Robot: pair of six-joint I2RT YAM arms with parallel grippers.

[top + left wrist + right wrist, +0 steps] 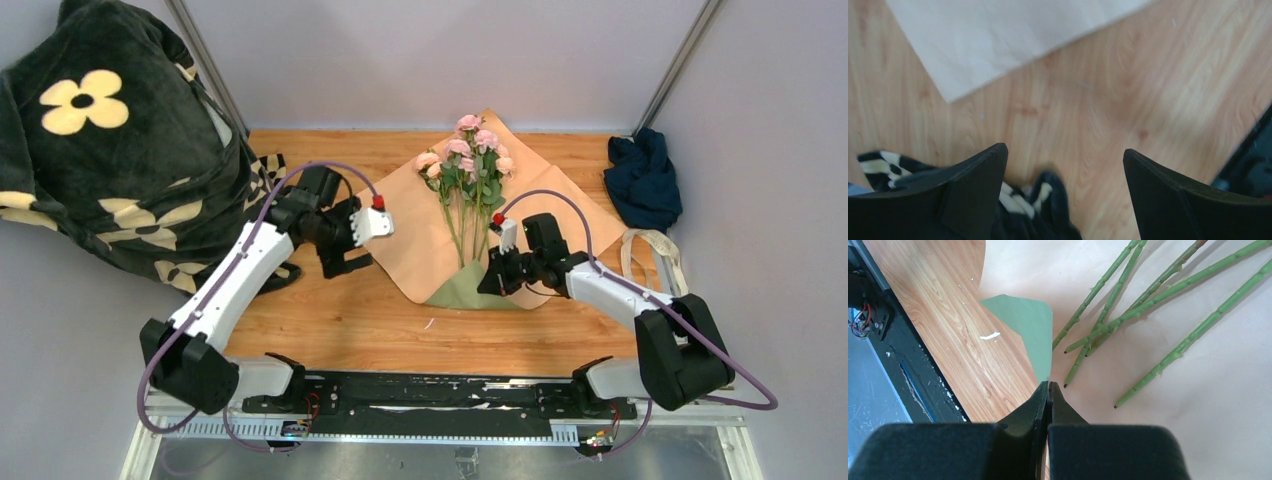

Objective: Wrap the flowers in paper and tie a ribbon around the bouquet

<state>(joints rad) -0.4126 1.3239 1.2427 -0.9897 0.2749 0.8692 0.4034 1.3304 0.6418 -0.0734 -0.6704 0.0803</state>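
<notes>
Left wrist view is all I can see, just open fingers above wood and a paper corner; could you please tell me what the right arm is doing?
Observer: The right fingers are shut on the near corner of the paper, where its olive face is folded up.
Operator: Thank you. Where are the flowers?
Observer: The flowers lie on the paper, blooms toward the far side, cut stem ends just beyond those fingers.

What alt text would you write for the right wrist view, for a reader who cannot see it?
The right gripper, jaws shut, pinches the near edge of the paper, where a corner is folded over to show its green face. Thin green stems of the flowers lie fanned on the tan face; the wooden table is at left.
</notes>
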